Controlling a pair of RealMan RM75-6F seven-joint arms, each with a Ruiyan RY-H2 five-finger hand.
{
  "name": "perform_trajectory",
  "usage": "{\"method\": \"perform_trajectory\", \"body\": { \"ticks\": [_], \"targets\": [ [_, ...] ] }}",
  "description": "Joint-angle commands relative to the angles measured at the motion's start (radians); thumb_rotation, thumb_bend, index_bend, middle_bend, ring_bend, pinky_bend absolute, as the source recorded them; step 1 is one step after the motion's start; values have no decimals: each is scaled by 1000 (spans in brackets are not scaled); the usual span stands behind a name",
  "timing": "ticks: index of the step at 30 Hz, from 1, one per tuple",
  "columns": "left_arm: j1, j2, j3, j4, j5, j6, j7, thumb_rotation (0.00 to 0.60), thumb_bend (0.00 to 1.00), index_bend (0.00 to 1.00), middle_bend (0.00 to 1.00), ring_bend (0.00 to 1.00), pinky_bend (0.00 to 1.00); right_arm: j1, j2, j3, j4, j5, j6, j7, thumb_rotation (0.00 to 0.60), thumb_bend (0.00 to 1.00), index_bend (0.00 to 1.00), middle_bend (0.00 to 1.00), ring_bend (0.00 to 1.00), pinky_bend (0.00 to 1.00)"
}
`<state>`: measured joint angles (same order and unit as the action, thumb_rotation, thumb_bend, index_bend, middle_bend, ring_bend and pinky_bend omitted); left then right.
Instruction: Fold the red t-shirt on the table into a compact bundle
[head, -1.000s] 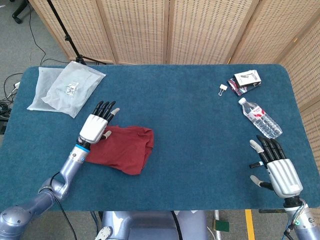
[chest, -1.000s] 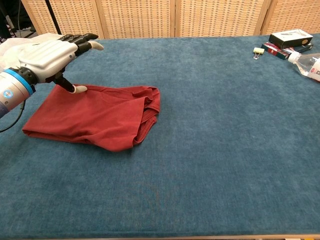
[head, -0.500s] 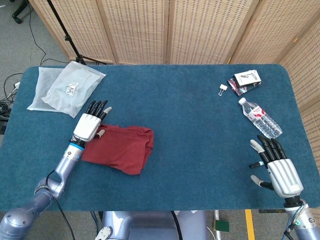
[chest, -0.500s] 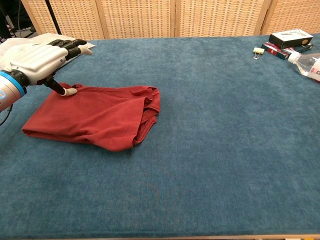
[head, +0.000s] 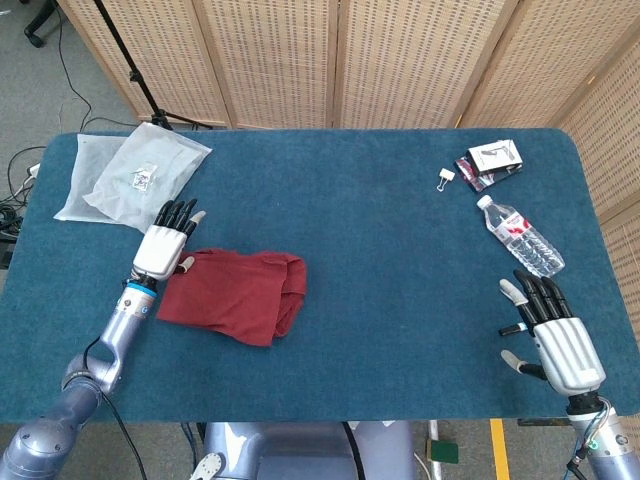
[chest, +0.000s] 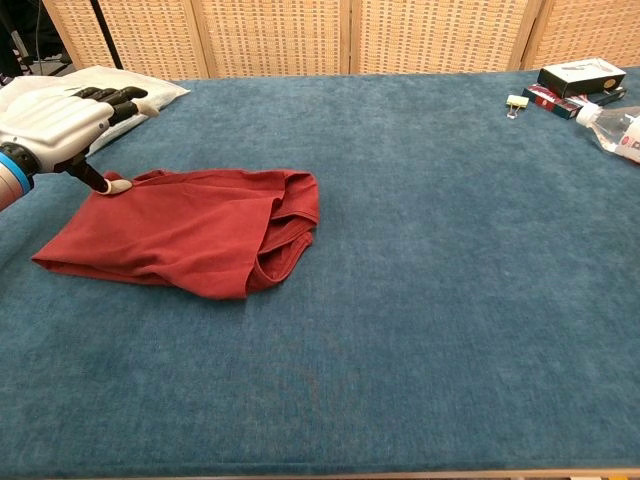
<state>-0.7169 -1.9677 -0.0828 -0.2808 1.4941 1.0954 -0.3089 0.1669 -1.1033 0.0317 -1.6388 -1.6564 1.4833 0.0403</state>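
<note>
On the left half of the blue table (head: 380, 230), the red t-shirt (head: 235, 295) lies folded into a rough rectangle, its far corner under the thumb of the robot's left hand (head: 160, 245). Over the past second that hand has drawn back toward the table's left edge, and the shirt has slid a little with it; in the chest view the collar end (chest: 290, 225) has opened into a looser loop than before. The left hand's fingers (chest: 105, 97) are stretched out flat and close together over the table beside the cloth, with only the thumb tip touching the fabric, so it pins or drags the corner rather than grasping it; whether anything is actually pinched cannot be told.

The right hand (head: 555, 335) rests well apart at the table's near right corner, fingers spread and holding nothing, where it was a second ago. A plastic bag (head: 135, 175) lies just beyond the left hand; a water bottle (head: 520, 235), a small box (head: 492, 160) and a binder clip (head: 445, 179) sit at the far right.

The shirt looks partly folded but not yet a compact bundle: the sideways tug seems to be straightening or repositioning it, and at least one more fold probably remains.
</note>
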Motion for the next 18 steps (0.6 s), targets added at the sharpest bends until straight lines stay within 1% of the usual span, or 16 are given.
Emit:
{"method": "perform_trajectory", "body": {
  "ticks": [1,6,18],
  "targets": [
    [1,-1,3,6,0,2,-11,600,239,0,0,0,0,0,0,-1,-1,-2,1,-2,600,0,0,0,0,0],
    [1,-2,5,11,2,13,-18,600,238,0,0,0,0,-1,0,-1,-2,-2,3,-1,600,0,0,0,0,0],
    [14,-4,5,32,-11,-7,-9,600,238,0,0,0,0,-6,6,-4,-4,-14,17,7,600,0,0,0,0,0]
  ]
}}
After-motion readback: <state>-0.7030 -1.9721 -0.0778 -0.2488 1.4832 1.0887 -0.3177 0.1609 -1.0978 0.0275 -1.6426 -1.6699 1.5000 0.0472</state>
